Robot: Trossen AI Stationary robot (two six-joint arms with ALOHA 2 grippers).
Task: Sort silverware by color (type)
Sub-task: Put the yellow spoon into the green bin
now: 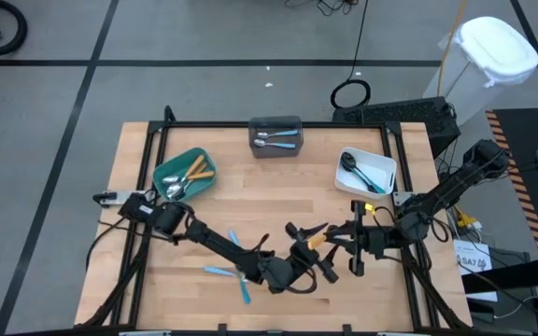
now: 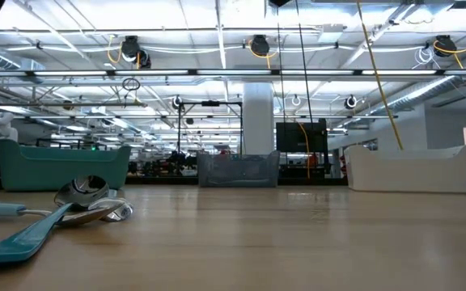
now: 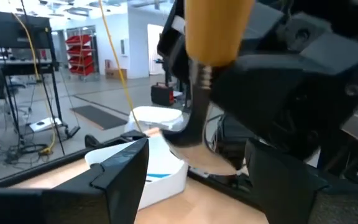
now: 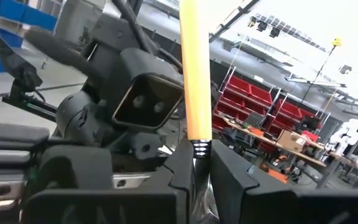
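Observation:
An orange-handled utensil [image 1: 318,240] is up near the table's middle, held by my right gripper [image 1: 336,239], which reaches in from the right. In the right wrist view the orange handle [image 4: 194,68] sticks out past the shut fingers [image 4: 201,168]. My left gripper [image 1: 311,257] is open right beside it. Its two fingers [image 3: 197,180] stand apart below the handle [image 3: 216,31] and touch nothing. Several blue-handled pieces [image 1: 220,272] lie flat on the wood, and one shows with a silver spoon head [image 2: 87,202] in the low view. My right gripper pinches the utensil between its two fingers on the metal neck [image 4: 201,149], just below the orange handle's collar. The fingers come level from the table's right, along the utensil. The handle points away past the fingertips toward my left gripper, lifted clear of the table.
Along the far side stand a teal bin [image 1: 185,175] with orange-handled pieces, a grey bin [image 1: 276,137] with blue-handled silver ones, and a white bin [image 1: 366,172] with black-headed ones. A black frame rail [image 1: 278,124] edges the table. Bare wood lies at the near right.

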